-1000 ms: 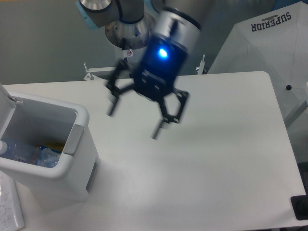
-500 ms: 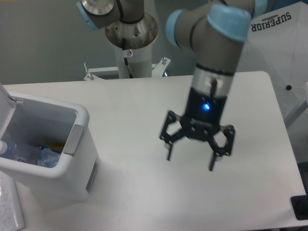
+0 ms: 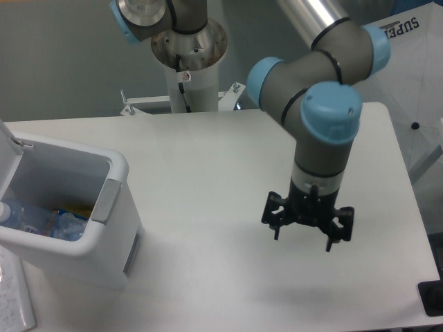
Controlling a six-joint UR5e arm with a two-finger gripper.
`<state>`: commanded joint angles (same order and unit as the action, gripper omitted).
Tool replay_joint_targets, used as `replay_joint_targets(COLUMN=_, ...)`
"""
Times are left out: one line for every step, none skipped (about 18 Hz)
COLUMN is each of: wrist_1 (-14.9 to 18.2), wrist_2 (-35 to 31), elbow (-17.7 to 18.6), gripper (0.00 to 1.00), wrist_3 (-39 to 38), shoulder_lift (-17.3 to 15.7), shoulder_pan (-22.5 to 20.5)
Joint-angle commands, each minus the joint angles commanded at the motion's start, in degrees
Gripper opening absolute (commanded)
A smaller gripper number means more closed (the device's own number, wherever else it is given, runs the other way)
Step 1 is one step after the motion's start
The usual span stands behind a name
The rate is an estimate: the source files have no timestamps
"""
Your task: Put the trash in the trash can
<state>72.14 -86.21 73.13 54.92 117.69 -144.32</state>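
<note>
- The gripper [image 3: 304, 241] hangs over the table [image 3: 208, 180] with its jaws spread apart and nothing between them (nothing lies on the surface under it either).
- Well away to the gripper's left in the camera view, at the table's far edge from it, stands the trash can [image 3: 104, 207] with its lid [image 3: 8, 155] swung up and open.
- The trash [image 3: 41, 220] lies inside that can: the crushed clear bottle shows at the bottom, with something yellowish beside it; the whitish wrapper I cannot pick out for certain.
- Judging by this, the job looks done, so the main risk is needless motion: a sweep toward the can could clip its thick rim or open lid and shove it.
- A descent here could drive the open fingers into the bare tabletop.
- Past the table's edge on the gripper's other side stands a white cover [image 3: 394, 62] printed "SUPERIOR"; a wide elbow swing might brush it.
</note>
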Motion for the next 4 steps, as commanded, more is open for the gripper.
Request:
replay_joint_targets(wrist_1=1.8, wrist_2=-1.6, elbow=0.0, gripper=1.00, wrist_3=1.7, shoulder_lift=-0.1, shoulder_pan=-0.1)
replay_joint_targets(wrist_1=3.3, wrist_2=-3.9, elbow=0.0, gripper=1.00, wrist_3=3.3, shoulder_lift=-0.1, shoulder_pan=-0.1)
replay_joint_targets(wrist_1=4.0, wrist_2=-6.0, elbow=0.0, gripper=1.00, wrist_3=4.7, shoulder_lift=-0.1, shoulder_pan=-0.1)
replay_joint_targets(wrist_1=4.0, wrist_2=-6.9, elbow=0.1, gripper=1.00, wrist_3=5.1, shoulder_lift=0.0, shoulder_pan=-0.1)
